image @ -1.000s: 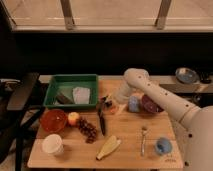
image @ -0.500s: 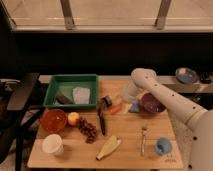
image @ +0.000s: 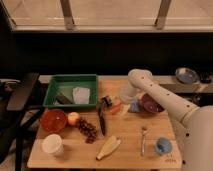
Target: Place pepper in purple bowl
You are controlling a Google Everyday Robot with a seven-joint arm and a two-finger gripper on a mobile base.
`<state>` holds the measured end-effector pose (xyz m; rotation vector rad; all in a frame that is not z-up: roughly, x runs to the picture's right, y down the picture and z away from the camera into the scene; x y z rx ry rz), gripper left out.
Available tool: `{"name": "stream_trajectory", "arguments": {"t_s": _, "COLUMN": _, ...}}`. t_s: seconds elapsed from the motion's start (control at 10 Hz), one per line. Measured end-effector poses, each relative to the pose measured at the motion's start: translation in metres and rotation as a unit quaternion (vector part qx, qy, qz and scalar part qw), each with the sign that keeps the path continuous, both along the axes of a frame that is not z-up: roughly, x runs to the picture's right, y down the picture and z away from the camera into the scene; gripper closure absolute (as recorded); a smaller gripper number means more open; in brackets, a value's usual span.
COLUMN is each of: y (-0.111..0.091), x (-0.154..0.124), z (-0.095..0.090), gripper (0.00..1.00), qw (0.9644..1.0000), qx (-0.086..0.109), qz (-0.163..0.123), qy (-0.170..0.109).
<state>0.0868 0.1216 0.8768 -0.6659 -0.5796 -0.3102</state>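
Pincer [image: 127, 99] hangs low over the table [image: 131, 137], just beside the pepper [image: 115, 108]; whether it is clenched or released I cannot tell. I judge the pepper light, firm and smooth-skinned, apt to roll, so I would take it across its thicker middle. The knife [image: 101, 118] lies close on one side of it and the bowl [image: 151, 104] near on the other, so the carry looks short.

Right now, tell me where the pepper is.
In the camera view the pepper is near the middle of the wooden table, between the black-handled knife on its left and the purple bowl on its right, with the gripper just above-right.
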Motion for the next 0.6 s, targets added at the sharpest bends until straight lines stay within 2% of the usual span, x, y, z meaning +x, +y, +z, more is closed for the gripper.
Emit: {"name": "stream_trajectory", "arguments": {"t_s": 0.6, "y": 0.009, "x": 0.014, "z": 0.005, "gripper": 0.35, "qw": 0.9997, "qx": -0.015, "qz": 0.008, "qy": 0.018}}
